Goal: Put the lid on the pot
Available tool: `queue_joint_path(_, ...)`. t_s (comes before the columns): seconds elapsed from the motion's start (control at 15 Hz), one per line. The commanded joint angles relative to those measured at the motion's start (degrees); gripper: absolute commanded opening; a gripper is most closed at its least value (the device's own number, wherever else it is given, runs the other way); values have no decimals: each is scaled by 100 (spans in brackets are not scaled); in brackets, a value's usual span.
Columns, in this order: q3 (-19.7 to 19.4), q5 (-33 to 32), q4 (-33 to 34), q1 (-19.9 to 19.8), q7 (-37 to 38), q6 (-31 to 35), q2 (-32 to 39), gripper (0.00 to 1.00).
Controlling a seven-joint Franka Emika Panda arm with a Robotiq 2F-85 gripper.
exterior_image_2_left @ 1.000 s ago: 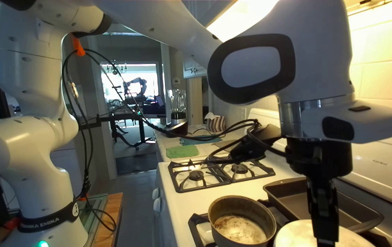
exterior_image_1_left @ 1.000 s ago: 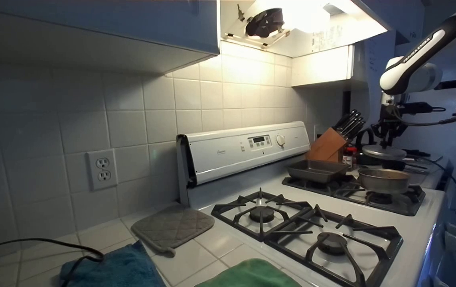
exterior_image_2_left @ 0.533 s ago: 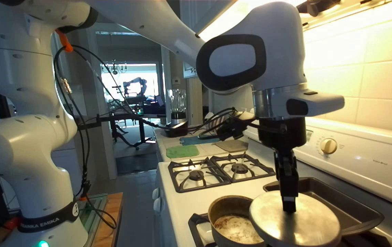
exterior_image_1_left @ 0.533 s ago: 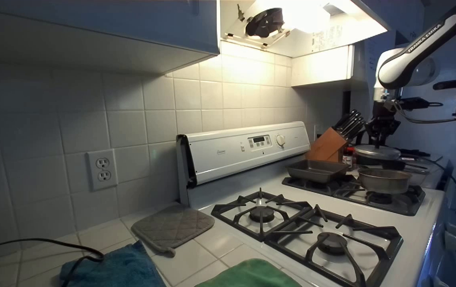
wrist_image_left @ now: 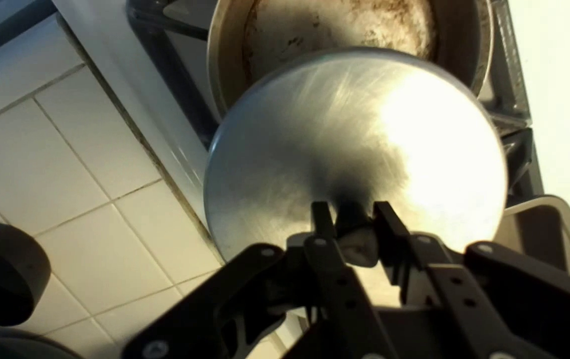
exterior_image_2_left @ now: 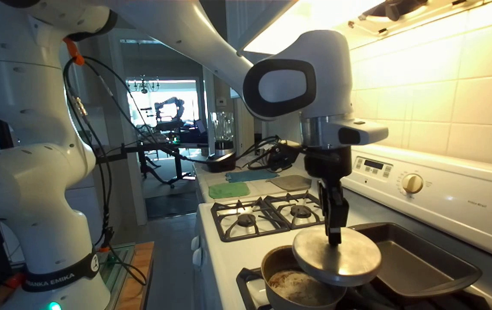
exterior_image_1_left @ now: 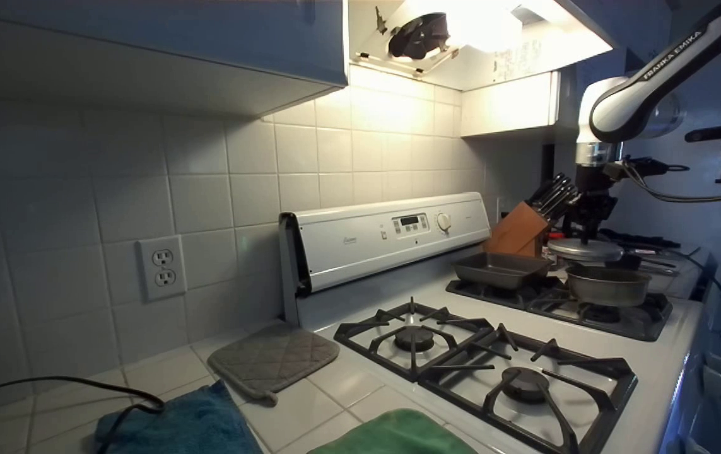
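Observation:
The round silvery lid (exterior_image_2_left: 349,262) hangs about level from my gripper (exterior_image_2_left: 334,239). It also shows in an exterior view (exterior_image_1_left: 581,251) and fills the middle of the wrist view (wrist_image_left: 285,149). My gripper's fingers (wrist_image_left: 352,214) are shut on the knob at the lid's centre. The metal pot (exterior_image_2_left: 273,269) stands on a burner, open at the top with a stained bottom. It shows in an exterior view (exterior_image_1_left: 609,290) and at the top of the wrist view (wrist_image_left: 225,65). The lid is above the pot's rim and off to one side, overlapping part of its opening. The pot's far part is hidden by the lid.
A dark baking pan (exterior_image_2_left: 426,267) sits beside the pot, close to the lid. A knife block (exterior_image_1_left: 515,230) with knives stands behind the pan. The stove's back panel (exterior_image_2_left: 452,185) rises behind. Burner grates (exterior_image_1_left: 524,384), a grey potholder (exterior_image_1_left: 275,359) and cloths lie further along.
The arm has carried the lid toward the pot, from beside it to partly over its opening. The lid stays in the gripper. The pot and pan have not moved.

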Motion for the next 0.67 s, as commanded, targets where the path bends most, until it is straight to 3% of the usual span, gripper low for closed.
queue_joint_path(0.0,80,-29,-305,17,-435,-60,-233,6)
queue_joint_path(0.6,94,-119,-919,-6,-830,69,-646,6)
